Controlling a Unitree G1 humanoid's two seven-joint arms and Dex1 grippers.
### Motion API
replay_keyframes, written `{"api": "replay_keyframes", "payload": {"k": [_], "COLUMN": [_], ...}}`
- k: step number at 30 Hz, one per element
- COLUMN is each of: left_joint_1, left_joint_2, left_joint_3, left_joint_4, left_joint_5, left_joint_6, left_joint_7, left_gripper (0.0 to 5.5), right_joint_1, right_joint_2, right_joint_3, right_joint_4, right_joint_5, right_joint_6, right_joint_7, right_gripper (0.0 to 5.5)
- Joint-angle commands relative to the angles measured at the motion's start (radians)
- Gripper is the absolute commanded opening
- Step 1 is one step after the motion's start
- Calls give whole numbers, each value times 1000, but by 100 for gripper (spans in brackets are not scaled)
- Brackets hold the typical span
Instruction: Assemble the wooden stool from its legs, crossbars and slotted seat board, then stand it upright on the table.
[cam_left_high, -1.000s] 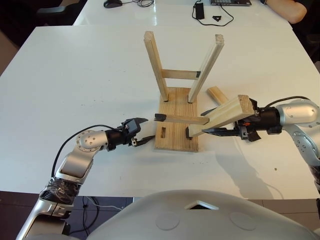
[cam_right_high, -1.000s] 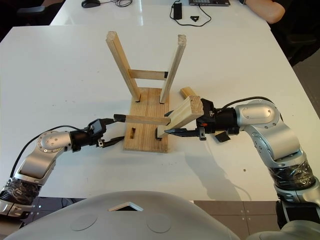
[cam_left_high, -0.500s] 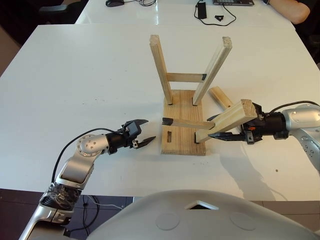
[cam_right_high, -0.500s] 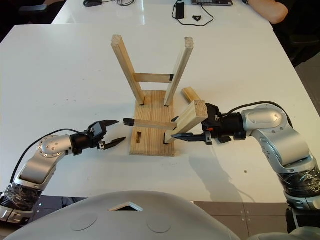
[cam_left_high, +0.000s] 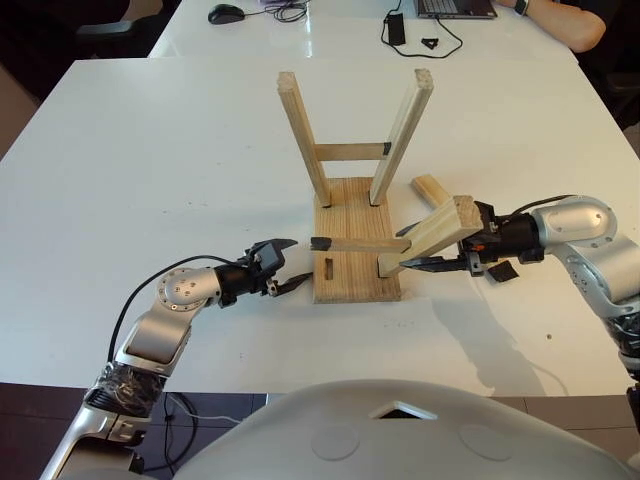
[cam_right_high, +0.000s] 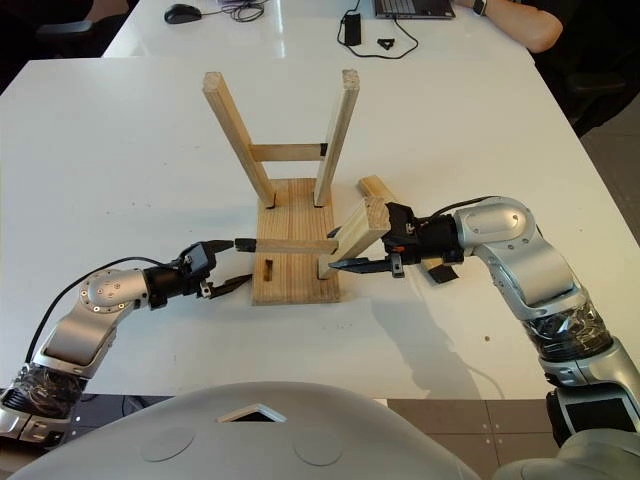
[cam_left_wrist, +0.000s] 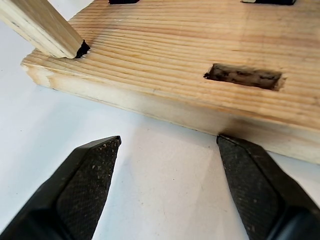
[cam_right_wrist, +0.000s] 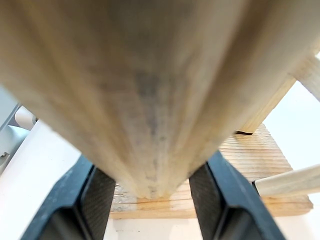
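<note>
The seat board (cam_left_high: 350, 215) lay flat on the table (cam_left_high: 150, 150), slots up, and that explained the layout: the stool was being built upside down. Two far legs (cam_left_high: 300, 130) already stood in their slots, tied by a crossbar (cam_left_high: 350, 151). The right gripper (cam_left_high: 405, 263) was clamped on a third leg (cam_left_high: 435, 228), which was tilted with its foot at the near right slot (seated or only resting, I couldn't say). A second crossbar (cam_left_high: 360, 243) jutted from it toward the left. The left gripper (cam_left_wrist: 169, 140) sat spread wide with nothing in it, low at the board's left edge, probably to brace the board against the push. The empty slot (cam_left_wrist: 243, 76) had no leg yet. A loose wooden piece (cam_left_high: 432, 188) lay on the table beyond the right arm.
</note>
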Motion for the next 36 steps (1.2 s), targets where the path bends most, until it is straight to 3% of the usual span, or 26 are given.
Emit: {"api": "replay_keyframes", "payload": {"k": [1, 10, 18, 19, 22, 24, 30, 36], "left_joint_1": [2, 2, -15, -14, -10, -8, 10, 45], "left_joint_2": [-7, -21, -36, -36, -36, -38, -41, -53], "left_joint_3": [-25, -22, -31, -29, -26, -26, -16, -5], "left_joint_4": [-8, -16, -10, -10, -10, -11, -26, -47], "left_joint_5": [20, 25, 31, 31, 31, 31, 29, 34], "left_joint_6": [14, 16, 20, 20, 20, 20, 23, 26], "left_joint_7": [-3, 3, 5, 6, 8, 10, 23, 57], "left_gripper": [356, 356, 356, 356, 356, 356, 356, 356], "right_joint_1": [47, -68, -125, -126, -121, -113, -68, 116], "right_joint_2": [-3, 18, 81, 80, 73, 71, 7, -130], "right_joint_3": [188, 173, 223, 222, 212, 188, 64, -165], "right_joint_4": [172, 191, 259, 250, 226, 208, 131, 98], "right_joint_5": [-262, -165, -213, -220, -246, -260, -233, -227], "right_joint_6": [60, 117, 104, 97, 84, 85, 96, 68], "right_joint_7": [-13, 4, -24, -32, -37, -41, -31, -67], "right_gripper": [200, 200, 200, 236, 271, 306, 306, 306]}}
